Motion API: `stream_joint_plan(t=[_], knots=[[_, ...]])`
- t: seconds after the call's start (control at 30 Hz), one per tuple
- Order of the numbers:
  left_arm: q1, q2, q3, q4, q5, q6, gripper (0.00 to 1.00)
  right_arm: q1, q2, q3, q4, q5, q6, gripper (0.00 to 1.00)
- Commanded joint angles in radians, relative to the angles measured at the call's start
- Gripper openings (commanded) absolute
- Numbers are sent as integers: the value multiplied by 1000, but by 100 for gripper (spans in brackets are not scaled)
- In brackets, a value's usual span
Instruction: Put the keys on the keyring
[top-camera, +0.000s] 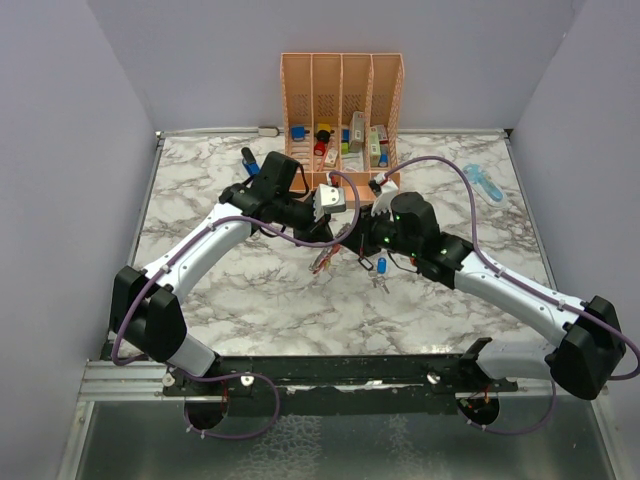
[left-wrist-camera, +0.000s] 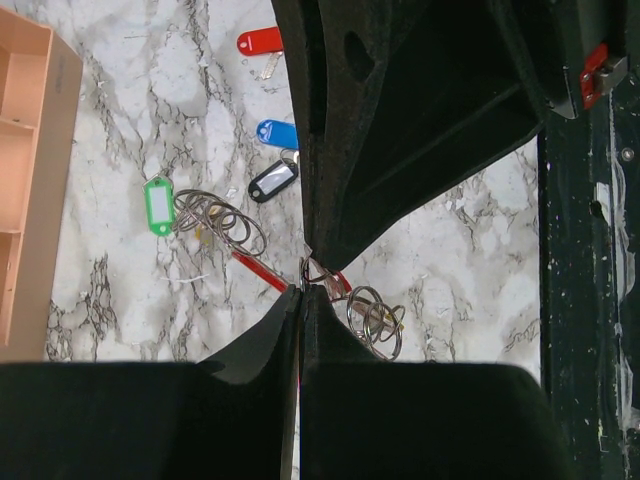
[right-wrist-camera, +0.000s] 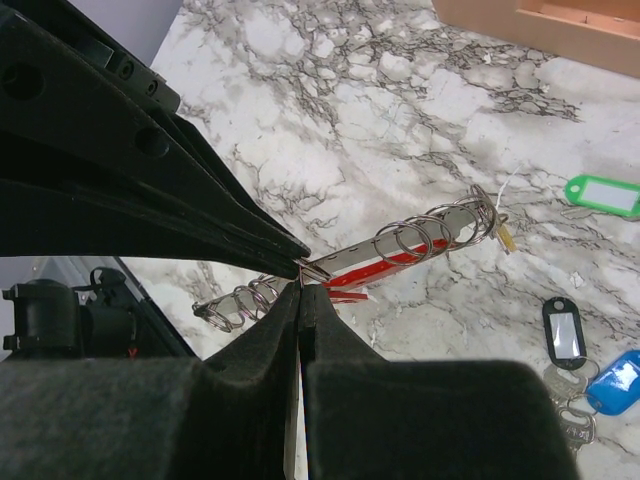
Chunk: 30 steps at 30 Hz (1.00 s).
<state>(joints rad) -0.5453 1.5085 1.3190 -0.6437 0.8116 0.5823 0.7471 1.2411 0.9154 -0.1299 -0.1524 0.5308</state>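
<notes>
The left tool (left-wrist-camera: 302, 286) is pinched tight, its tips meeting on a thin wire ring of the keyring (left-wrist-camera: 262, 272). In this left wrist view the keyring's long axis runs from upper left to lower right, with a bunch of wire rings (left-wrist-camera: 218, 222) on one side of the grip and more on the other. On the desk (left-wrist-camera: 150, 90) beyond lie the keys: a green key (left-wrist-camera: 158, 205), a black key (left-wrist-camera: 272, 182), a blue key (left-wrist-camera: 277, 133) and a red key (left-wrist-camera: 260, 41), all apart from the tips.

In the right wrist view the right tool (right-wrist-camera: 300, 287) is likewise closed on the keyring, which reaches away from its tips to the upper right, toward the green key. We judge the keyring light and stiff but smooth and slippery, with its rings free to slide. The flat bar is the place to hold it. The keys look light too, and we would take each by its plastic head.

From above, both arms meet at mid-desk in front of the rack (top-camera: 342, 100). The keyring shows there only as a small red streak, its direction too small to read.
</notes>
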Motion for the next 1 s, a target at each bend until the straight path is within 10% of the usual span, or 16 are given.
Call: stream_joint_plan(t=[0.0,0.97], knots=[[-5,-18,14,-9,61,13,0,8,8,37,0,47,8,1],[-5,-27,62,-55,86,40,0,8,6,19,-27,68,51,1]])
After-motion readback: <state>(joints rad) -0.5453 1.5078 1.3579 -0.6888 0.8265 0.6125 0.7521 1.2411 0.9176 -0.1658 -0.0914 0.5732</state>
